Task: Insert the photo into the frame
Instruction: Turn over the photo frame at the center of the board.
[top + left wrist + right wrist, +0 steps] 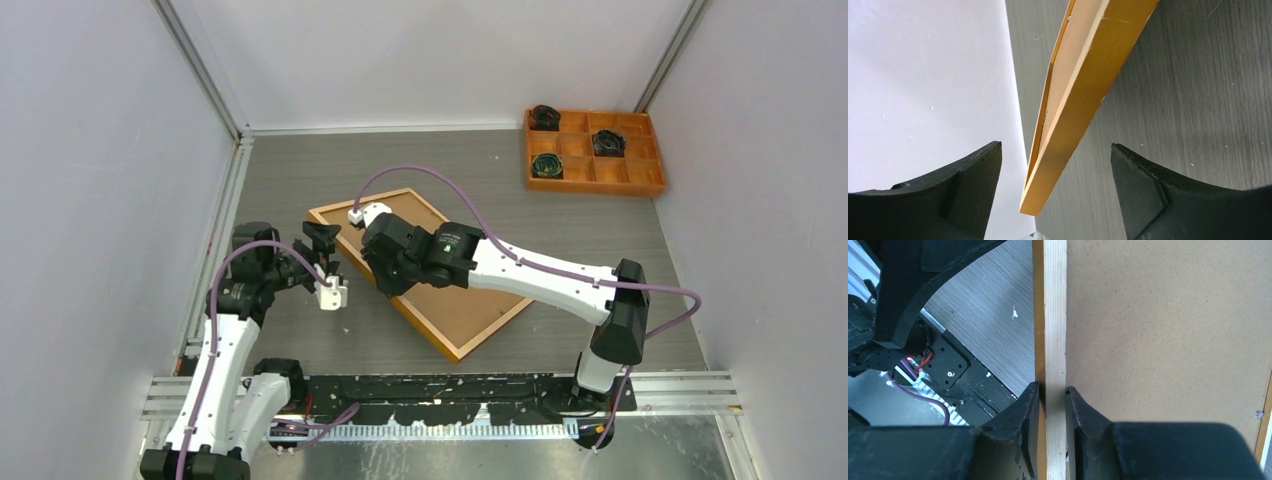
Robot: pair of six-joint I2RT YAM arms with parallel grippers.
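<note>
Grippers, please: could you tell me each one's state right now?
Left gripper: open, holding nothing.
Right gripper: shut on the edge of the thin orange-brown wooden rectangular picture frame.

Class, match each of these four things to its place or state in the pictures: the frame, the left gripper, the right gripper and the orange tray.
Things:
1. frame
2. left gripper
3. right gripper
4. orange tray

Places or states:
A. at the far right
B. fingers wide apart, holding nothing
C. brown back facing up
D. fingers shut on a wooden edge

Pairs: 1-C, 2-B, 3-D, 4-A
</note>
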